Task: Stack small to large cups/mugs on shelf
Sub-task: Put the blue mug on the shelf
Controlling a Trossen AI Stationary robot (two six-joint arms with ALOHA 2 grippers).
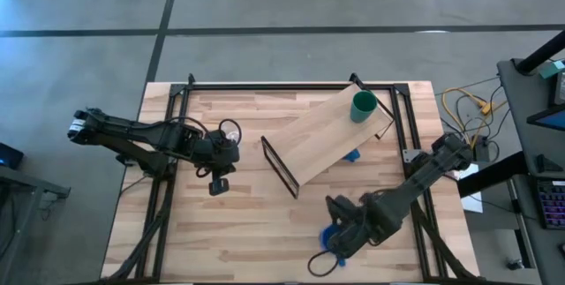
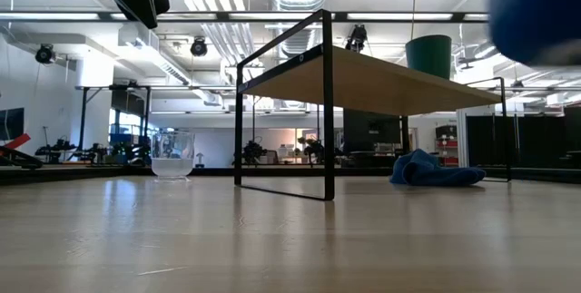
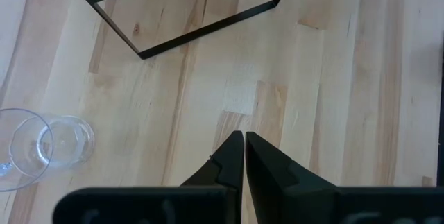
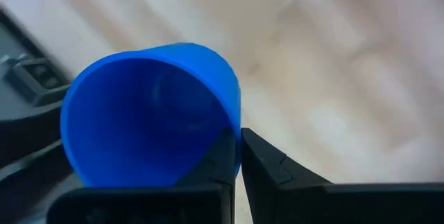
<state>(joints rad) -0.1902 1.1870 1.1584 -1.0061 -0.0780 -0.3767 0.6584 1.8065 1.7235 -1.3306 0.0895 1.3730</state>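
The bright blue mug (image 4: 149, 116) is in my right gripper (image 4: 238, 132), near the table's near right edge (image 1: 334, 239); it shows as a blur high in the low view (image 2: 536, 7). The dark green cup (image 1: 363, 106) stands upright on the wooden shelf (image 1: 322, 135), near its far right end. The small clear glass cup (image 2: 172, 155) stands on its base on the tabletop left of the shelf, also in the left wrist view (image 3: 45, 144). My left gripper (image 3: 244, 137) hovers shut above the table beside the glass cup (image 1: 219, 183), touching nothing. My right gripper pinches the blue mug's wall at the rim (image 4: 233, 106), one finger inside the mug and one outside. The fingers come from above, pointing down. The mug is lifted clear of the table, its open mouth facing up toward the wrist. Its handle shows in the high view.
A crumpled blue cloth (image 2: 434, 170) lies on the table under the shelf's right part. The shelf's black wire legs (image 2: 327, 102) stand between the two arms. A black frame (image 1: 181, 95) runs along the table's edges. Bare tabletop (image 1: 265, 232) lies near the front.
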